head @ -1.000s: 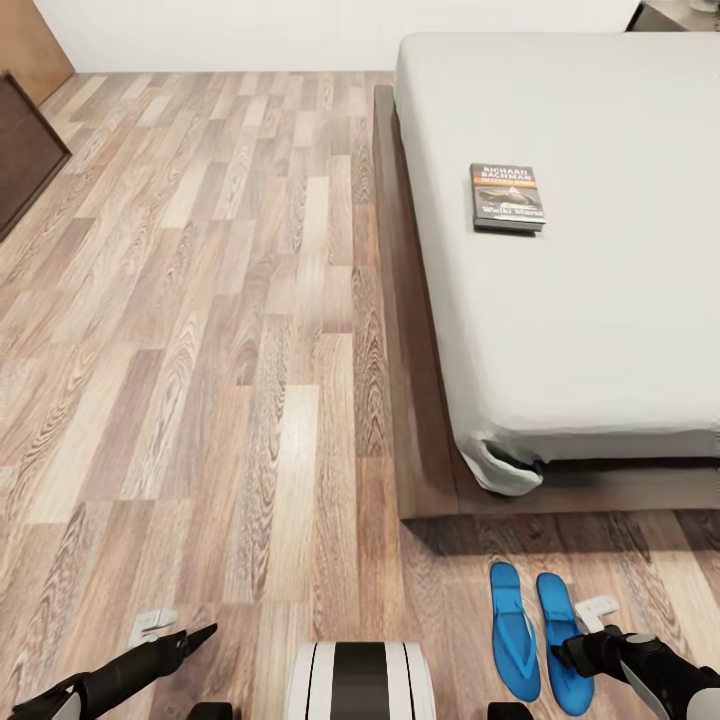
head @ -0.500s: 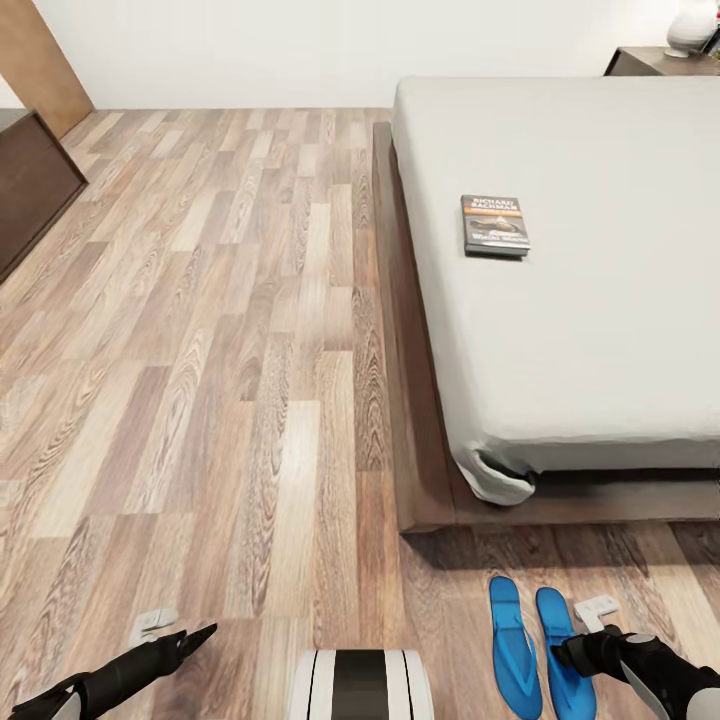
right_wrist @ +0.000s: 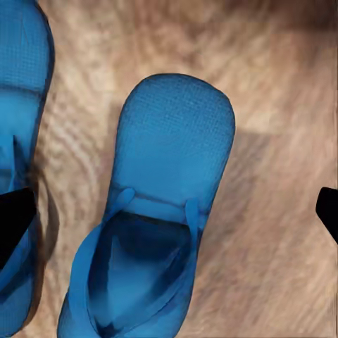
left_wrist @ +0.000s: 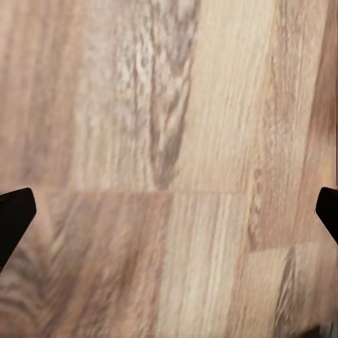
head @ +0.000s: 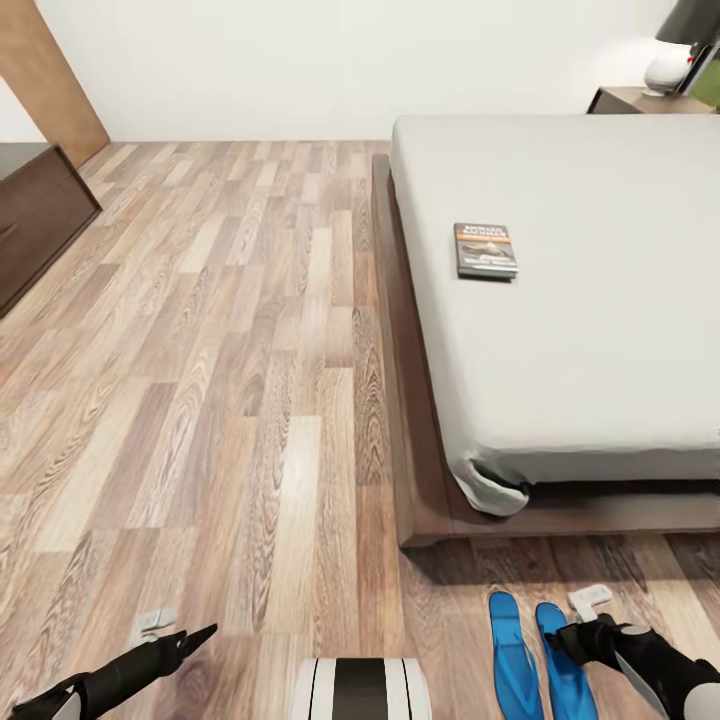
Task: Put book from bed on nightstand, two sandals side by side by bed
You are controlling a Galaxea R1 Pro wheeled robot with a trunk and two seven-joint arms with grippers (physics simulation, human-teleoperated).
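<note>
Two sandals (head: 540, 655) are lying paired at lower right by the bed (head: 600, 330), both grippers released, while the view is tilting upward toward the book (head: 485, 250) at upper centre-right.

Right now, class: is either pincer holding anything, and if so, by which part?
Nothing is held. The left pincer hangs open over bare floor; the right pincer hangs open above the sandals, not gripping them.

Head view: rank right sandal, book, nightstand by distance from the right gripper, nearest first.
1. Right sandal: on the floor right beside the right gripper, past the bed's foot.
2. Book: flat on the mattress, near the bed's left edge.
3. Nightstand: at the far right corner, beyond the bed's head.
</note>
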